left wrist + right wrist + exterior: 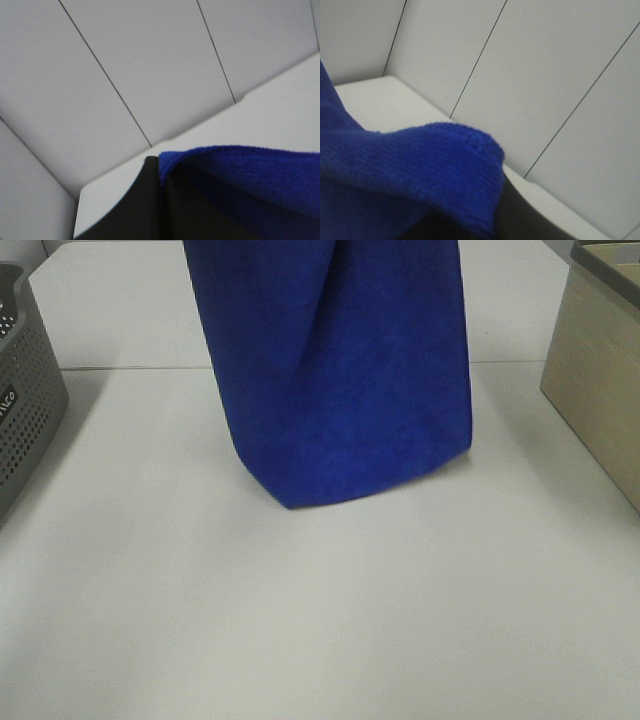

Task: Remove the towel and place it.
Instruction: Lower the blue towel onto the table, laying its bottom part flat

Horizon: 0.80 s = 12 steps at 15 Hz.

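The towel (335, 370) is a big royal-blue cloth hanging down in the middle of the exterior high view, its top edge cut off by the frame. Its lower hem sits at or just above the white table (320, 620); I cannot tell if it touches. Neither gripper shows in that view. In the left wrist view my left gripper (160, 172) is shut on a corner of the towel (250, 172), with its dark fingers (142, 205) pressed together. The right wrist view has towel (420, 165) draped over my right gripper (492, 222), which is shut on it.
A grey perforated basket (25, 390) stands at the table's left edge. A beige box (600, 370) stands at the right edge. Pale wall panels fill the background of both wrist views.
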Motion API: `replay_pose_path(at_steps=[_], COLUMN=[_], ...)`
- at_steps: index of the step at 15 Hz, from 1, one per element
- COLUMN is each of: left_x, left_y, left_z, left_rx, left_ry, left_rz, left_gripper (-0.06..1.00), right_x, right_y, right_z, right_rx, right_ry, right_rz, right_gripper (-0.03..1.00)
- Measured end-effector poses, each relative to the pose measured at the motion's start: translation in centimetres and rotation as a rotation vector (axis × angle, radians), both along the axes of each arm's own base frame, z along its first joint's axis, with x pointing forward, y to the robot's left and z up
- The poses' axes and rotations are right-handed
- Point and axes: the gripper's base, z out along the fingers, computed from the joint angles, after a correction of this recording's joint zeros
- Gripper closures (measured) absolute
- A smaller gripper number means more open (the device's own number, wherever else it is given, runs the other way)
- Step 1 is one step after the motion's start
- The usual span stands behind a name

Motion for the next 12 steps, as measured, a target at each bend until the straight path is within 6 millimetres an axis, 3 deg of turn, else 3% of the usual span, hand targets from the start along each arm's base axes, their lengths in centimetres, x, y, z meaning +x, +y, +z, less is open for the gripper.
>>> replay_pose_path(at_steps=[2, 4, 12], left_x=[2.1, 2.5, 2.0], left_y=[0.9, 1.0, 1.4], left_z=[-0.6, -0.7, 1.2], left_rx=[-0.044, -0.030, 0.000], left_ry=[-0.084, -0.112, -0.175], left_rz=[-0.043, -0.051, -0.031], left_gripper=[0.94, 0.94, 0.94], right_x=[3.0, 4.0, 3.8], right_y=[0.5, 0.5, 0.4], right_z=[-0.8, -1.2, -1.1], right_rx=[0.031, 0.025, 0.002], right_ry=[-0.024, -0.008, 0.034], right_rz=[-0.015, -0.022, -0.024], right_gripper=[0.95, 0.95, 0.95])
